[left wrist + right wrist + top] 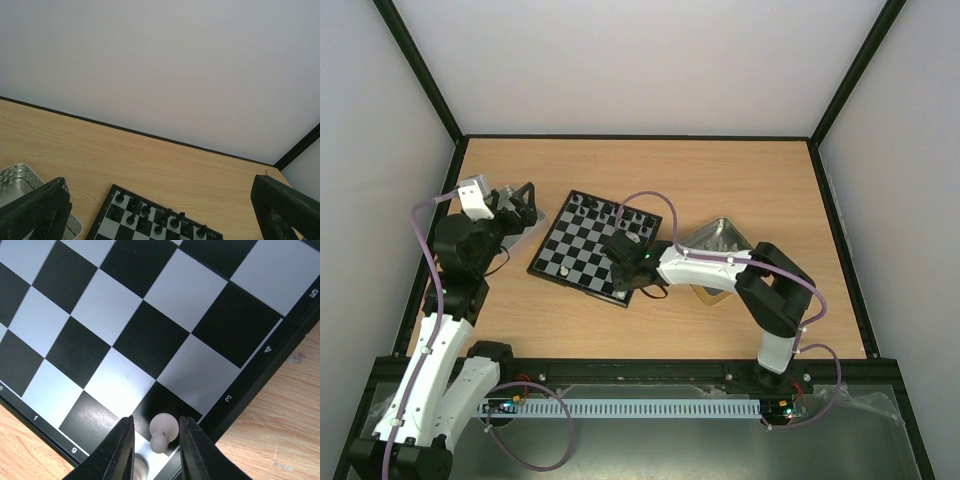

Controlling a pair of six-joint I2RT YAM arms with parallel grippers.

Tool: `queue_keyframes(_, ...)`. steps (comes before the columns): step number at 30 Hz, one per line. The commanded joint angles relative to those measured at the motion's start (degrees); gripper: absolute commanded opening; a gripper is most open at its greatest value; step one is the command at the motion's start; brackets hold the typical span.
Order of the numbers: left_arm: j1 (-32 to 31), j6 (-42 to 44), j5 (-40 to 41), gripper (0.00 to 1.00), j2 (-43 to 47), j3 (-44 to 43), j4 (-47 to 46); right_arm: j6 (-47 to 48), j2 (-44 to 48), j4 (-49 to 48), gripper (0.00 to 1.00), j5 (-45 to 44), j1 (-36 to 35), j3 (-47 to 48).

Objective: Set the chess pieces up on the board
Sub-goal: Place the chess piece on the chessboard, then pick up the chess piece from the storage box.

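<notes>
The board (582, 262) lies tilted on the table, with several black pieces (610, 212) along its far edge and a lone white piece (563, 270) near its left corner. My right gripper (630, 280) hovers low over the board's near-right corner. In the right wrist view the right gripper (156, 440) is open, and its fingers (117, 455) straddle a white pawn (164, 431) standing on a black square, with a small gap on each side. A second white piece (140, 467) stands just in front of it. My left gripper (160, 215) is wide open and empty, raised left of the board (102, 227).
A silver tray (532, 222) lies under the left gripper and also shows in the left wrist view (17, 177). Another silver tray (718, 238) with pieces lies right of the board, behind the right arm. Black frame edges border the table.
</notes>
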State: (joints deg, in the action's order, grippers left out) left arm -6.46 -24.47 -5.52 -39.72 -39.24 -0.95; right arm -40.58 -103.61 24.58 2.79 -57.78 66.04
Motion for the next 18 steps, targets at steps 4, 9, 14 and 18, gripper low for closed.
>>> queue_keyframes(4, 0.3, 0.0, 0.1, 0.99, 0.5, 0.5, -1.0, -1.7, 4.8, 1.9, 0.29, -6.8, -0.2, 2.7)
queue_keyframes(9, 0.3, 0.1, 0.1, 0.99, 0.5, 0.6, -0.9, -3.2, 10.5, 1.9, 0.31, -13.7, 3.9, 0.0)
queue_keyframes(14, 0.3, 0.0, 0.1, 0.99, 0.7, 0.6, -0.9, -5.2, 19.5, 1.5, 0.30, -18.4, 13.7, -6.4)
queue_keyframes(18, 0.3, 0.0, -0.1, 1.00, 0.6, 0.6, -1.0, -5.2, 24.3, 0.8, 0.30, -18.2, 22.6, -11.7)
